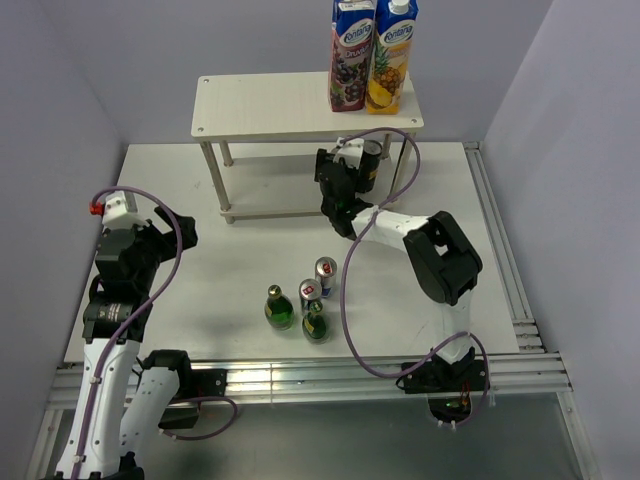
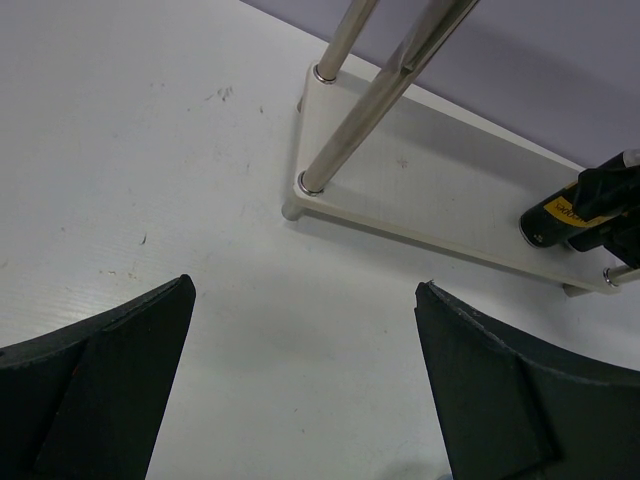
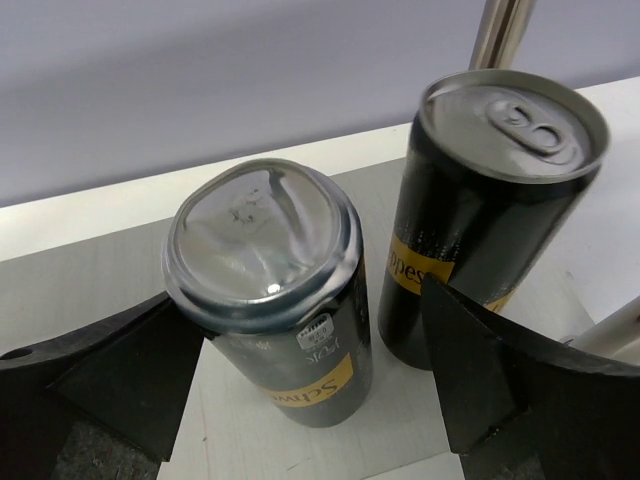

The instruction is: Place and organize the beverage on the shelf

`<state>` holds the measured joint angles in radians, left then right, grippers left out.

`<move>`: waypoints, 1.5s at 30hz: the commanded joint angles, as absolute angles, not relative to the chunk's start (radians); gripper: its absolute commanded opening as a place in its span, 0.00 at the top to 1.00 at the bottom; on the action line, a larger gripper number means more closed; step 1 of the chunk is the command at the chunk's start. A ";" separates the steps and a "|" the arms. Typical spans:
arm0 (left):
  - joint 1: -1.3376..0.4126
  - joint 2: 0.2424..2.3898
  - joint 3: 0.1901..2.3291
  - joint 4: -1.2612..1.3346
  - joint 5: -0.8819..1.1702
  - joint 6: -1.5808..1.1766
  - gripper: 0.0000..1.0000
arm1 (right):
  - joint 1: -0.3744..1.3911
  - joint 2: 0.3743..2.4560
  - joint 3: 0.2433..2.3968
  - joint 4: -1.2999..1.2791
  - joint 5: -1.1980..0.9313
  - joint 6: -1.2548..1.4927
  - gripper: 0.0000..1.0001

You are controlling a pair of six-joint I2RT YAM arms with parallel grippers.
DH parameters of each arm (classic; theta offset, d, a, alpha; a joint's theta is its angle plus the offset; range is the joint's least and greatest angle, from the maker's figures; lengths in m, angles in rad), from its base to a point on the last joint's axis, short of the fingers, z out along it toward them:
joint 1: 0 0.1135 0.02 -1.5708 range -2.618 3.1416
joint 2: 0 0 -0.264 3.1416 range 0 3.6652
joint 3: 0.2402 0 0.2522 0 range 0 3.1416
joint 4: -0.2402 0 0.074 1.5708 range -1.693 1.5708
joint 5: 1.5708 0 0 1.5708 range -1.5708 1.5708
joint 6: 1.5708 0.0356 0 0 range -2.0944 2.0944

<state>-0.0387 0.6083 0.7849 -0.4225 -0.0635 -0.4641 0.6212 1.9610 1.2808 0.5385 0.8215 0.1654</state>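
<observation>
Two dark black-gold cans stand on the shelf's lower board (image 3: 250,440) at its right end. The nearer can (image 3: 275,300) stands bottom up; the other (image 3: 480,210) is upright beside it. My right gripper (image 3: 300,295) is open with the nearer can between its jaws, the right finger clear of it. In the top view the right gripper (image 1: 352,172) reaches under the shelf's top board (image 1: 270,105). Two green bottles (image 1: 278,308) (image 1: 316,322) and two blue-silver cans (image 1: 326,272) (image 1: 309,293) stand on the table. My left gripper (image 1: 178,232) is open and empty.
Two tall juice cartons (image 1: 352,55) (image 1: 392,55) stand on the top board's right end. The left wrist view shows the shelf's lower board (image 2: 430,190), two metal legs (image 2: 360,110) and a black can (image 2: 555,215). A rail (image 1: 300,375) runs along the near table edge.
</observation>
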 commanded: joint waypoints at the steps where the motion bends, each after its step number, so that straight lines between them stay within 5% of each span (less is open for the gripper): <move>1: -0.031 0.595 0.801 -0.373 -0.046 -0.453 0.01 | 0.638 1.894 1.287 0.584 0.864 0.163 0.08; 19: -0.023 0.589 0.801 -0.371 -0.041 -0.451 0.01 | 0.718 1.798 1.195 0.594 0.911 0.146 0.00; 31: -0.017 0.586 0.801 -0.373 -0.041 -0.451 0.00 | 0.871 1.519 0.991 0.612 1.043 0.143 0.00; 38: -0.011 0.586 0.801 -0.371 -0.041 -0.451 0.01 | 1.050 1.200 0.872 0.085 1.198 0.464 0.00; 45: -0.005 0.588 0.802 -0.371 -0.031 -0.454 0.01 | 1.431 0.986 0.819 -0.496 1.317 0.944 0.00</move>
